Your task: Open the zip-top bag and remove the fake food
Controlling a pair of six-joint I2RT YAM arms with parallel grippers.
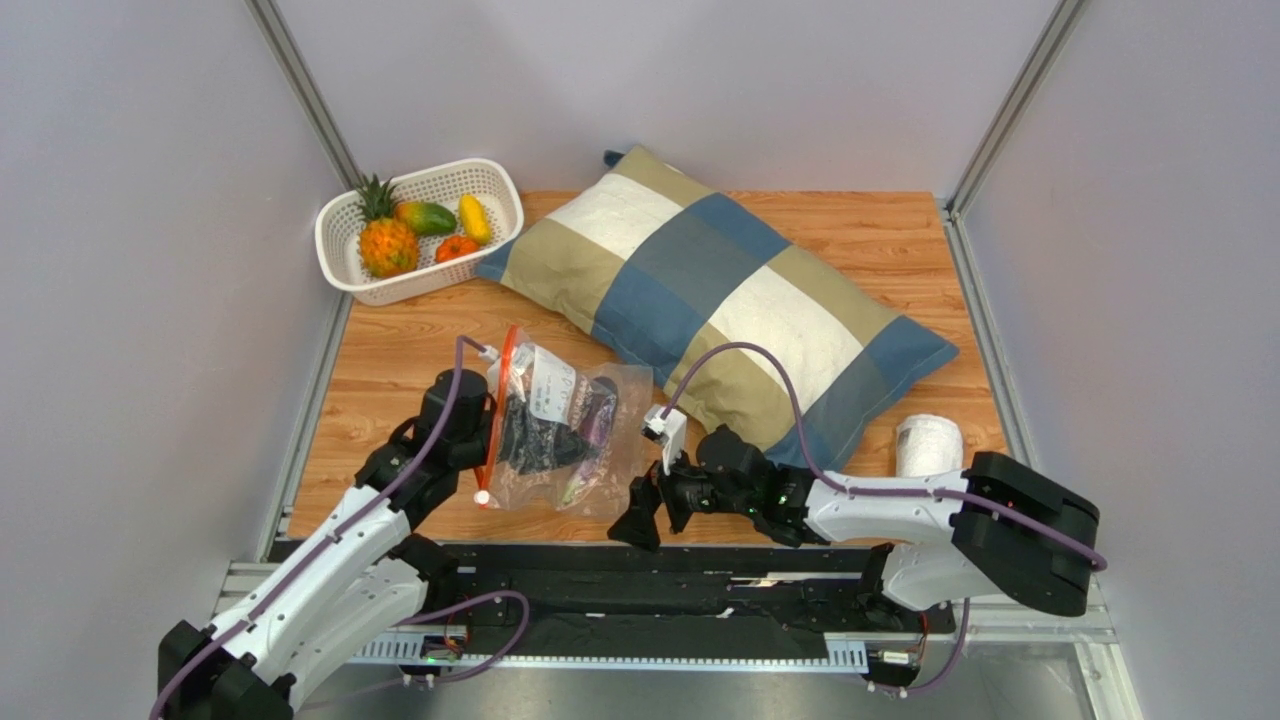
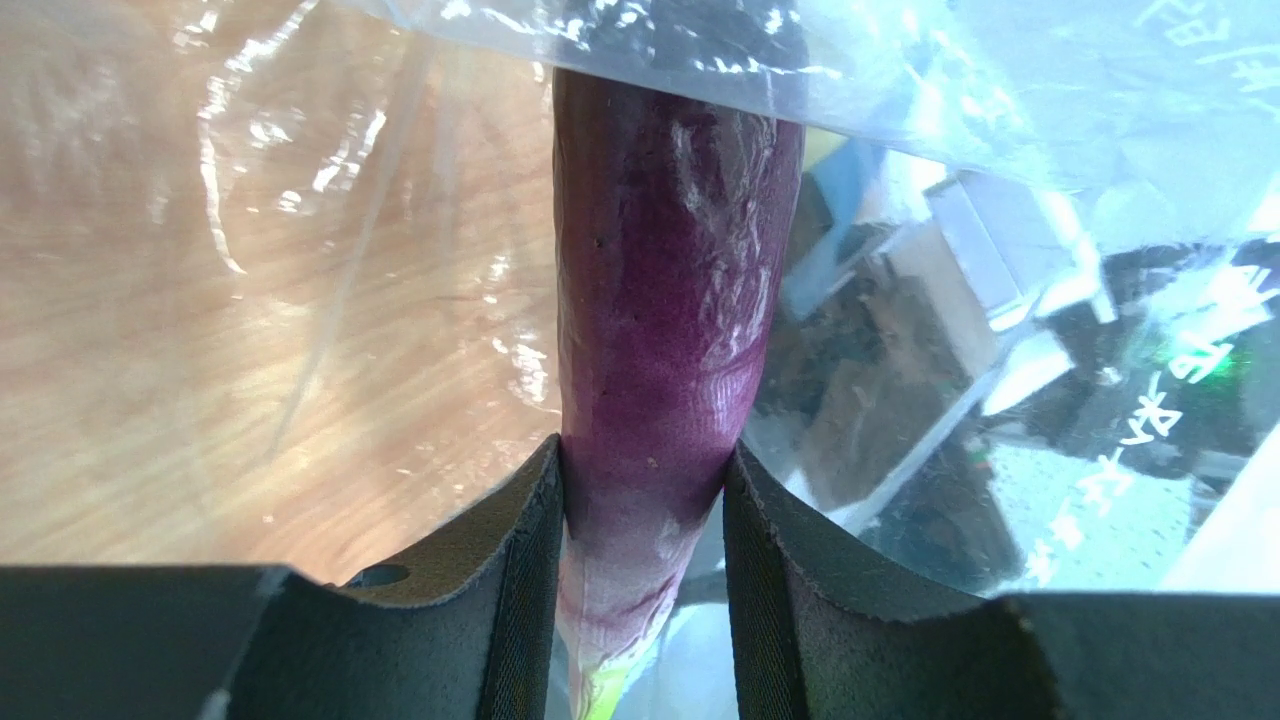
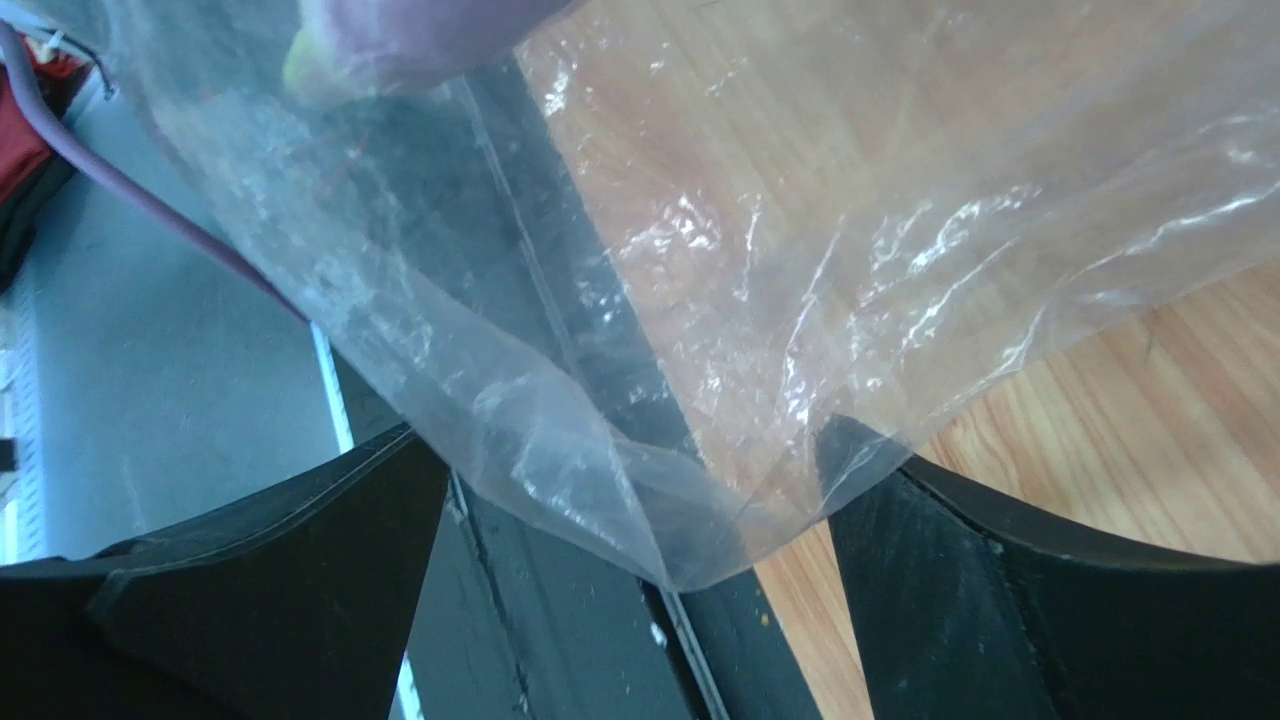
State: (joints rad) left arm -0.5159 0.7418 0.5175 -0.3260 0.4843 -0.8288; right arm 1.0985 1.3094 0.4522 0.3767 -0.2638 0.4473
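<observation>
Nearest you, the right gripper [image 3: 631,443] is released: its fingers [image 3: 271,585] are spread wide w/ a clear corner of the zip-top bag [image 1: 579,413] sagging btwn them, not pinched. In the top view it sits at the near edge of the worktop [image 1: 902,240], just right of the bag.

The left gripper [image 2: 643,480] is clenched on the eggplant [image 2: 661,270]. Its pads [image 2: 519,555] press both sides of the purple body, close to its pale greenish end. Crinkled plastic shows all around. You can't tell whether film lies btwn pads & eggplant. From above, the left arm meets the bag's left side by the orange-red zip strip [image 1: 498,405], w/ the white slider [image 1: 484,497] at the strip's near end.

The bag is at near-centre of the worktop, btwn the two grippers. Dark contents & a white label show thru it.

Off to the right, a white roll [image 1: 927,444] stands near the worktop's right edge. Farther back, a blue/tan/white checked pillow [image 1: 721,293] lies diagonally across the centre. In the far-left corner is the white basket [image 1: 394,288], holding the pineapple [image 1: 388,243], mango [image 1: 425,218], yellow piece [image 1: 473,219] & orange-red round one [image 1: 455,248], all well apart from the bag.
</observation>
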